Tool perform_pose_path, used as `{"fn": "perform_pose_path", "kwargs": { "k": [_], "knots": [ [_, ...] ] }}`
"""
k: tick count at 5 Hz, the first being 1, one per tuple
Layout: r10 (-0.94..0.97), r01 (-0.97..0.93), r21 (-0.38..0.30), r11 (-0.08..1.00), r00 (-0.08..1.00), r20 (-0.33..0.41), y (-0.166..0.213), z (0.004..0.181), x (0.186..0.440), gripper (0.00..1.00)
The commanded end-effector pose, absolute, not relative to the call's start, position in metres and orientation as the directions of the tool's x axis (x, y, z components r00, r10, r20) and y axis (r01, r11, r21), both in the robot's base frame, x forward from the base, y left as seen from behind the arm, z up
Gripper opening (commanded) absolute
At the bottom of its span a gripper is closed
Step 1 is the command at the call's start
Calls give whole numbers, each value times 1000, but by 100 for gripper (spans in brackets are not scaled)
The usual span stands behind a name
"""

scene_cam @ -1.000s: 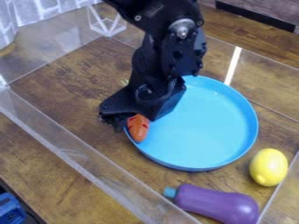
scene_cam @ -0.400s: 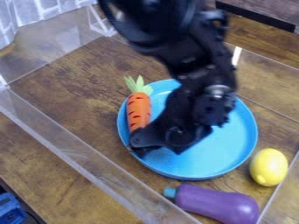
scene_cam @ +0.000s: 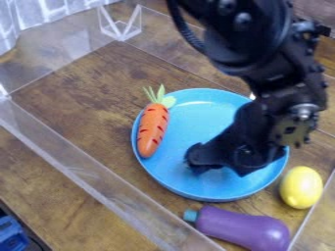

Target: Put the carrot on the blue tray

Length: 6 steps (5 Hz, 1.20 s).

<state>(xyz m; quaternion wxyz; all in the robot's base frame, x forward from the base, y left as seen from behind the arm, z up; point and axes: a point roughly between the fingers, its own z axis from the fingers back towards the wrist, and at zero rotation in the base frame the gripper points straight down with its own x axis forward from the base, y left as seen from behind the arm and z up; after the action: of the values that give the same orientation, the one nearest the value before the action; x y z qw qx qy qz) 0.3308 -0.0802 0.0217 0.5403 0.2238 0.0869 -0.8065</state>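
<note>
Orange and lightly ridged, the carrot [scene_cam: 153, 127] lies along the left side of the blue plate [scene_cam: 203, 110], its tapered tip pointing toward the lower part of the view. Its body rests at the plate's edge, and the green leafy top [scene_cam: 159, 95] pokes out past the rim at the upper left. Black and bulky, the robot arm [scene_cam: 249, 44] comes down from the top of the view and covers the right part of the plate. The gripper [scene_cam: 222, 160] is low over the plate, to the right of the carrot and apart from it. Its dark fingers are spread and released, with nothing grasped between them; whether they touch the plate cannot be told.

A yellow lemon [scene_cam: 301, 187] sits just beside the plate at the lower right. Below it, nearer the bottom edge, a purple eggplant [scene_cam: 242, 228] lies on its side, its teal stem end pointing left, near the plate's lower rim. Brown wooden boards [scene_cam: 66, 118] make up the surface. A clear plastic strip [scene_cam: 92, 176] runs diagonally across the lower left, and part of something blue [scene_cam: 12, 235] shows in the bottom left corner.
</note>
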Motion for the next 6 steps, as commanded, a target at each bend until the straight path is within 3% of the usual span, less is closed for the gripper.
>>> {"fn": "perform_pose_path", "kwargs": {
  "k": [1, 6],
  "knots": [
    [-829, 896, 95, -434, -355, -433, -84, 16, 334, 100],
    [-791, 840, 98, -534, -455, -409, -87, 2, 360, 100]
  ]
}}
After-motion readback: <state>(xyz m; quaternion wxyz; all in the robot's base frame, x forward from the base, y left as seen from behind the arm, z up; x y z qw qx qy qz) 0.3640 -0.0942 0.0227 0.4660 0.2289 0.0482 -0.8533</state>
